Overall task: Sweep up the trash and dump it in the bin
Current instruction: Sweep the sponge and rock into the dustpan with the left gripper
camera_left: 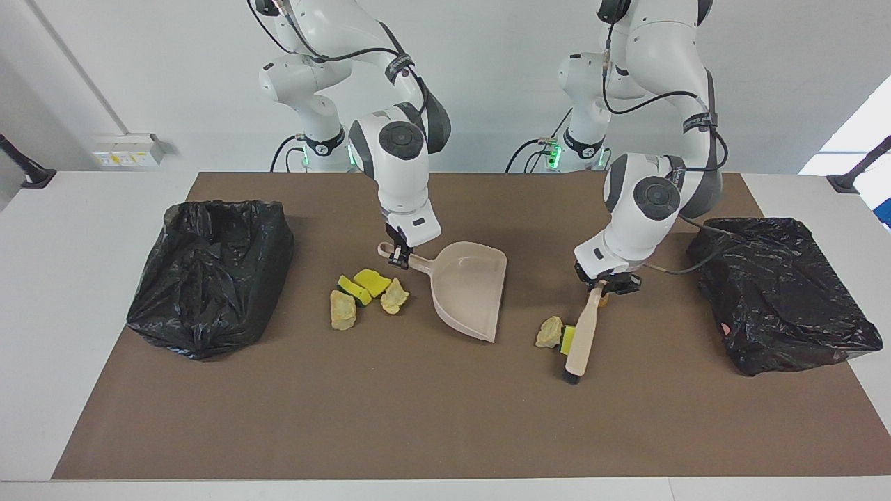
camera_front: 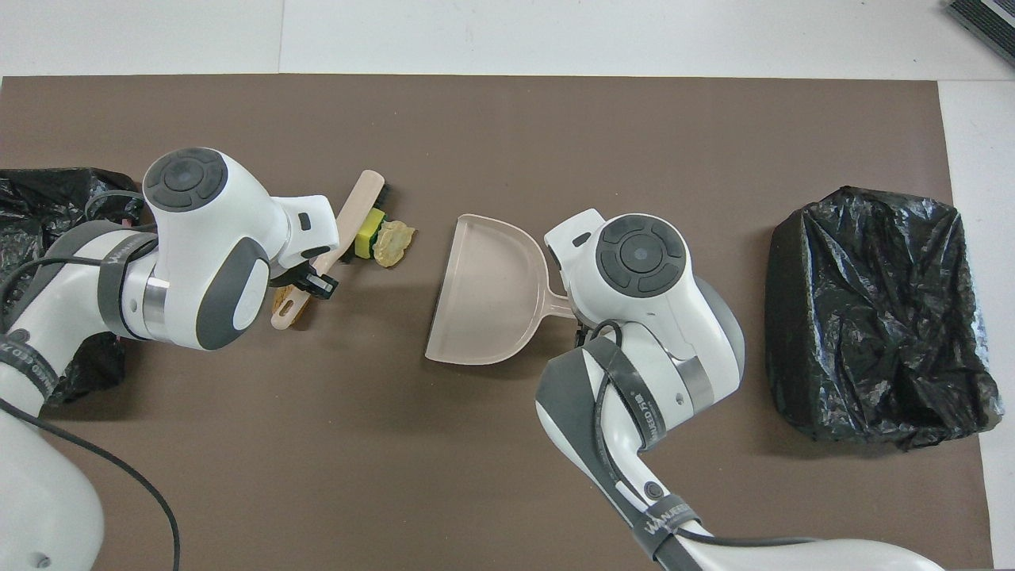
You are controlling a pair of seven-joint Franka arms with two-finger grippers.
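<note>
I've got the left gripper (camera_left: 604,282) clamped shut on the neck of the brush (camera_left: 582,340) handle, brush slanted down to the mat (camera_left: 431,431) w/ its black bristle end touching, farthest from the robots. In the overhead view the same gripper (camera_front: 311,279) sits over the handle's hanging-hole end, brush (camera_front: 358,210) angled away from the robots.

The bristles press against a yellow sponge piece w/ green edge (camera_left: 569,339), and a pale beige lumpy chunk (camera_left: 549,332) sits touching that sponge on the side toward the dustpan. The golden-brown oval lump (camera_left: 604,300) is mostly hidden under the left gripper; only a sliver shows beside the handle.

The right gripper (camera_left: 397,258) is closed tight on the dustpan (camera_left: 470,289) handle near its ring end; pan lies w/ its open mouth toward the brush and that trash, close to them but not touching. Overhead, the dustpan (camera_front: 484,293) handle runs under the right wrist.

A second trash cluster lies just beside the pan's handle, toward the right arm's end: two yellow sponge pieces (camera_left: 365,283) and two beige chunks (camera_left: 342,309).

Black-bagged bin (camera_left: 209,275) at the right arm's end, another black-bagged bin (camera_left: 779,292) at the left arm's end, both on the mat edges.
</note>
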